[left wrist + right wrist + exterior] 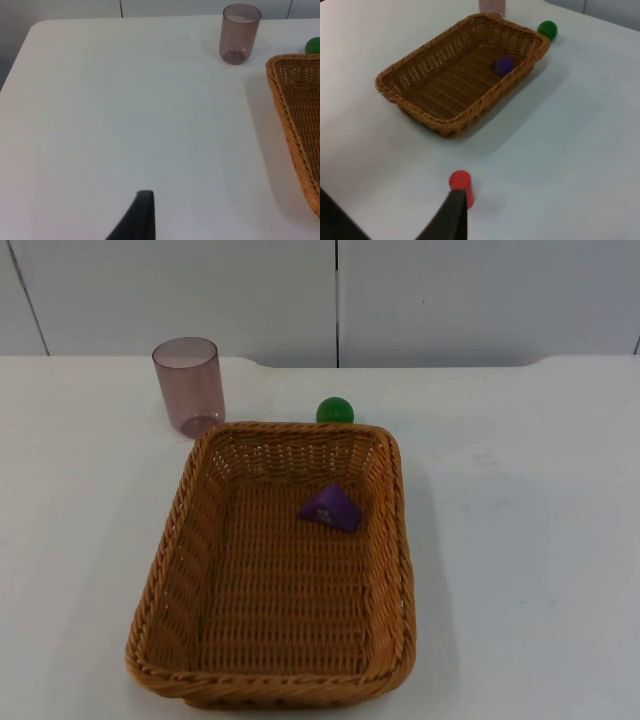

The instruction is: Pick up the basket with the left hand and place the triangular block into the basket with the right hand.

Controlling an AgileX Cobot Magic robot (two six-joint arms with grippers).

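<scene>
The woven brown basket [396, 540] stands on the white table, with the purple triangular block [331, 508] lying inside it toward its far right corner. From the right wrist view, the basket [420, 107] and the block [503, 65] in it lie well ahead of my right gripper [395, 222], which is open, holds nothing and hangs back over the table. My left gripper [142, 220] waits over bare table, off to the left of the basket's rim [285, 95], apart from it.
A translucent purple cup [188, 385] stands behind the basket's far left corner and a green ball [335, 410] just behind its far rim. A small red cylinder [461, 186] stands on the table close to my right gripper.
</scene>
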